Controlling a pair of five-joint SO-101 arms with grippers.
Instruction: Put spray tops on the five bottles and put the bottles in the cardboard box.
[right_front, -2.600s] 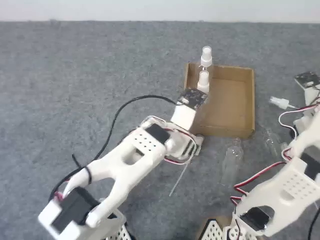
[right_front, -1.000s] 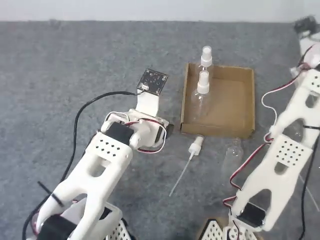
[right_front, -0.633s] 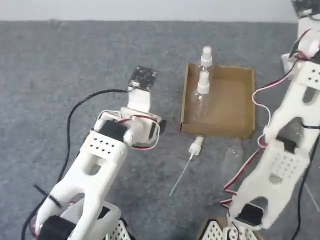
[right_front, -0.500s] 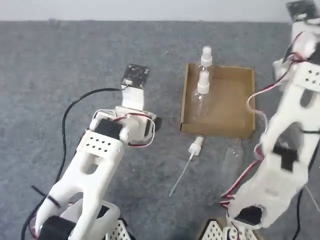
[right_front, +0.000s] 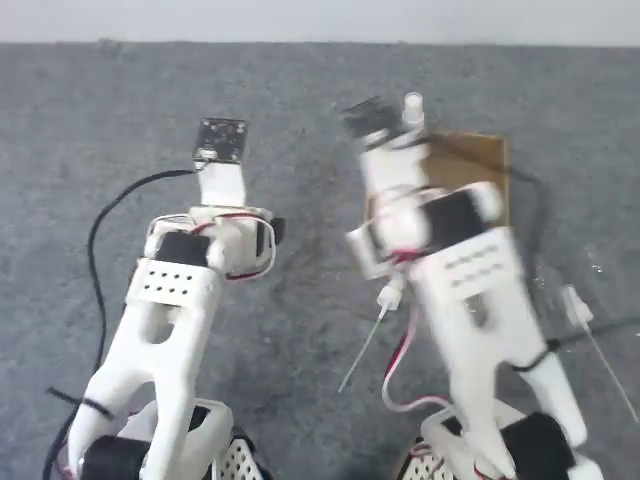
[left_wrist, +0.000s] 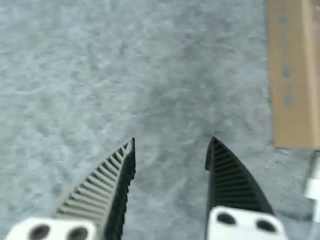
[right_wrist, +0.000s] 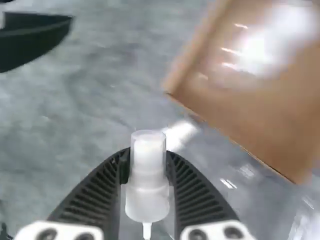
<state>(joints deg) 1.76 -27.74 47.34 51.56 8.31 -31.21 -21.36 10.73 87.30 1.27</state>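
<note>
Grey carpet (right_front: 120, 100) covers the table up to a pale wall along the far edge, and both white arms stand over it. On the left side, the left gripper (left_wrist: 172, 141) hangs above bare carpet with its ridged jaws spread wide and nothing between them; the cardboard box (left_wrist: 292, 75) shows its near wall off to one side of it. The right arm stretches across the middle of the high view and hides most of the box (right_front: 480, 160), whose far right corner shows past it. The right gripper (right_wrist: 147, 156) is closed on a spray top (right_wrist: 147, 190) – the white cap stands upright between the two fingers, pinched on both sides – and it sits near a corner of the box (right_wrist: 260, 75). A bottle (right_front: 412, 108) with a white spray head pokes up at the far edge of the box. A second spray top (right_front: 390, 295) lies on the carpet just in front of the box, its thin tube running toward the arm bases, and a third spray top (right_front: 572, 300) lies well to the right with its tube alongside.
</note>
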